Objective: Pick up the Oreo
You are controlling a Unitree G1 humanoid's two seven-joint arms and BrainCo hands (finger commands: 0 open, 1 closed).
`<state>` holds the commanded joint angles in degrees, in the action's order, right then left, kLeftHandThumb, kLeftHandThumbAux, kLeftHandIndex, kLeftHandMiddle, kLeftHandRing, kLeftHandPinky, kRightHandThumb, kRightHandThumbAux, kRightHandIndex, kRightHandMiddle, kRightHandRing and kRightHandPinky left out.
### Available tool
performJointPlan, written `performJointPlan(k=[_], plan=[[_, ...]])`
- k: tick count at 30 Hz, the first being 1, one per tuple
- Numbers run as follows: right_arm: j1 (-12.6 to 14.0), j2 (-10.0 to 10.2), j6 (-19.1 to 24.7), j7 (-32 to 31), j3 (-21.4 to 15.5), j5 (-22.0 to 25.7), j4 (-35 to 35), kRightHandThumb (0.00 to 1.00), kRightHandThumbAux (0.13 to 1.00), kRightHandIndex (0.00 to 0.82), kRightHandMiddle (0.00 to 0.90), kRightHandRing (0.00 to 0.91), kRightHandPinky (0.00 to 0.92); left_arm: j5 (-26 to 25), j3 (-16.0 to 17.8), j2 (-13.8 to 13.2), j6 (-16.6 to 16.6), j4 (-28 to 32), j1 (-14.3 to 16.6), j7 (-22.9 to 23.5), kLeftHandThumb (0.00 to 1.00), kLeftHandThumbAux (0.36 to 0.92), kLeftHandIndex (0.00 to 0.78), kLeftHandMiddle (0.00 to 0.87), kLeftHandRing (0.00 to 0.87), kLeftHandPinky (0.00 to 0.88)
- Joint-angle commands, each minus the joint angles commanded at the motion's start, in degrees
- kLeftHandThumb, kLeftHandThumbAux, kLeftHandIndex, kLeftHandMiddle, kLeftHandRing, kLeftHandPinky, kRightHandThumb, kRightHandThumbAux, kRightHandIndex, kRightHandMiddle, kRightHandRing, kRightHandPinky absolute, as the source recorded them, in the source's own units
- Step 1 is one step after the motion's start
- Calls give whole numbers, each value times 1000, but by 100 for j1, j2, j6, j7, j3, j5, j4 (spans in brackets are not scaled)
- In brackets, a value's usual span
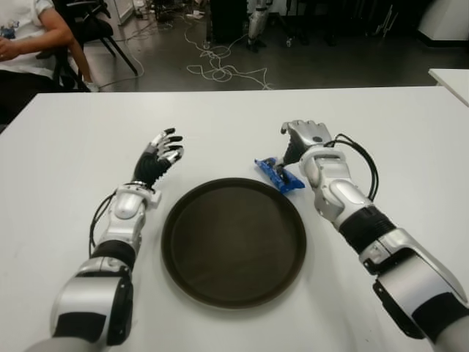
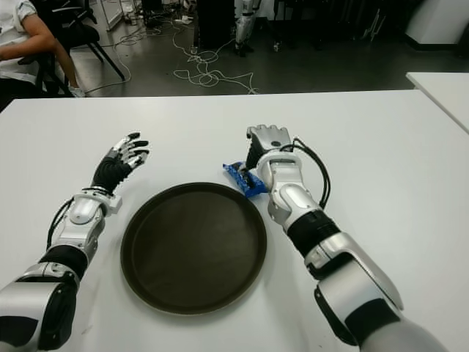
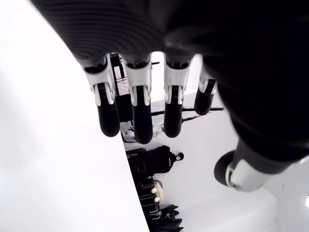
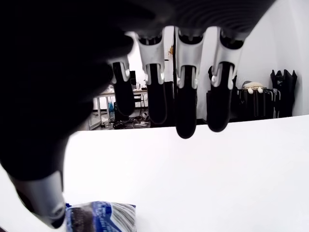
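Observation:
The Oreo (image 1: 278, 174) is a small blue packet lying flat on the white table (image 1: 66, 147), just past the far right rim of a round dark tray (image 1: 233, 249). My right hand (image 1: 299, 141) hangs right beside it on its far right side. In the right wrist view the fingers (image 4: 186, 111) hang straight and apart over bare table, while the thumb (image 4: 46, 203) comes down next to the packet (image 4: 99, 217). Nothing is grasped. My left hand (image 1: 163, 152) is raised left of the tray, fingers spread and holding nothing.
The tray holds nothing. A seated person (image 1: 29, 37) is at the far left beyond the table, with a chair (image 1: 95, 26) beside them. Cables (image 1: 220, 70) lie on the floor behind. Another white table's corner (image 1: 453, 77) shows at the far right.

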<state>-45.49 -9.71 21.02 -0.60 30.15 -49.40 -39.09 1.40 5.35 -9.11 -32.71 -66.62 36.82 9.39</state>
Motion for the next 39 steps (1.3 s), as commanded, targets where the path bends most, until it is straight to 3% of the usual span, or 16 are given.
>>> performJointPlan(k=[21, 25, 39], plan=[[-241, 139, -269, 226, 62, 182, -840, 0, 736, 237, 261, 314, 419, 43, -27, 0, -4, -30, 9, -59, 64, 620, 113, 206, 206, 225], [-348, 308, -487, 357, 80, 271, -1452, 0, 742, 240, 260, 312, 414, 46, -30, 3, -10, -26, 1, -80, 66, 615, 111, 208, 207, 226], [-440, 508, -676, 471, 214, 310, -1998, 0, 710, 250, 271, 317, 380, -20, 3, 24, -64, -18, -5, -5, 67, 623, 113, 210, 210, 234]])
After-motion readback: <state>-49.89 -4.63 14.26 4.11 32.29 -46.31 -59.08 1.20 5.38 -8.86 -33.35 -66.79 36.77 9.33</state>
